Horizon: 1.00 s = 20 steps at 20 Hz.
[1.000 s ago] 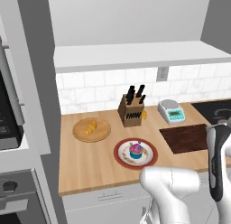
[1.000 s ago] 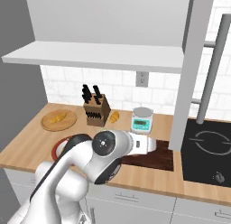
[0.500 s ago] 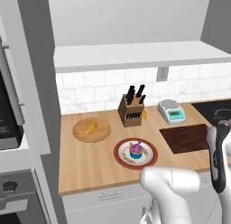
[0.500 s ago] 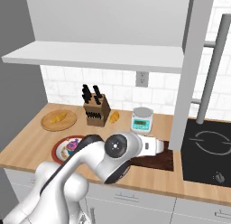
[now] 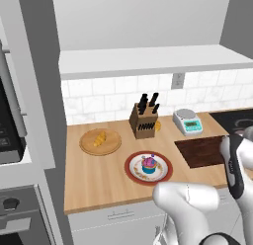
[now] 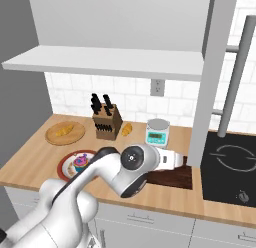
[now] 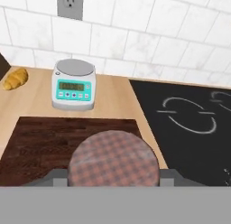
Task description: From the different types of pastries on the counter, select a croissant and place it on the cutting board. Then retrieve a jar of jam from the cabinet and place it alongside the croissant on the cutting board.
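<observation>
My gripper (image 7: 113,177) is shut on the jar of jam (image 7: 113,157), whose reddish checked lid sits between the fingers in the hand view. Just beyond and below it lies the dark brown cutting board (image 7: 67,137) (image 5: 202,151) (image 6: 172,178), its visible surface bare. One croissant (image 5: 100,139) (image 6: 62,132) lies on the round pale board. Another croissant (image 7: 16,78) (image 5: 157,125) (image 6: 127,128) lies on the counter (image 5: 94,175) beside the knife block. The cupcake (image 5: 149,163) (image 6: 80,163) stands on a red-rimmed plate. The cabinet shelf (image 5: 148,61) (image 6: 110,62) hangs above.
A teal kitchen scale (image 7: 73,85) (image 5: 188,121) stands behind the cutting board, under a wall outlet (image 7: 70,5). The knife block (image 5: 144,119) is at mid counter. A black cooktop (image 7: 189,123) (image 6: 232,164) adjoins the board on the right. An oven column (image 5: 20,130) stands at the left.
The arm has reached further to the right, over the cutting board, with the jar still in its grip. Nothing on the counter has moved.
</observation>
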Available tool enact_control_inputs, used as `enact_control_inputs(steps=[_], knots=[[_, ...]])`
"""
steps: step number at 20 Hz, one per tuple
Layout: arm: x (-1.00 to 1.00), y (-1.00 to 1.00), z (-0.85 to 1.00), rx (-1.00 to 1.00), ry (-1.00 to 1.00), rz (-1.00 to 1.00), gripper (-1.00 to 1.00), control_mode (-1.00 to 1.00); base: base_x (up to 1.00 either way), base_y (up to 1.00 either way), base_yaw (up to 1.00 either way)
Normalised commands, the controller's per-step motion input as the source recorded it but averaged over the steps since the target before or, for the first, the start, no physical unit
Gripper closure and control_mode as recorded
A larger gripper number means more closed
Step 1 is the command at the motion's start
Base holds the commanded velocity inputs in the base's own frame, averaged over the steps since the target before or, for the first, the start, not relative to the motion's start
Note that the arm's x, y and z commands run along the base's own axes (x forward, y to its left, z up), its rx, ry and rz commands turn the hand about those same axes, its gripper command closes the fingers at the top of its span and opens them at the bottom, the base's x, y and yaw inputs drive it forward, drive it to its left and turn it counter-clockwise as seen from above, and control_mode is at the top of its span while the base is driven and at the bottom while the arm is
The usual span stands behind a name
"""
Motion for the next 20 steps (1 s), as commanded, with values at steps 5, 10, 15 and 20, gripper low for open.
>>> enact_control_inputs(steps=[5, 10, 15, 20], knots=[[0.32, 0.00, -0.21, 0.00, 0.00, 0.00, 1.00, -1.00, 0.00, 0.00, 0.00], [0.10, -0.14, -0.25, 0.00, 0.00, 0.00, 1.00, -1.00, 0.00, 0.00, 0.00], [0.07, -0.22, -0.23, 0.00, -0.01, 0.00, 1.00, -1.00, 0.00, 0.00, 0.00], [0.17, -0.19, -0.21, 0.00, -0.01, 0.00, 1.00, -1.00, 0.00, 0.00, 0.00]])
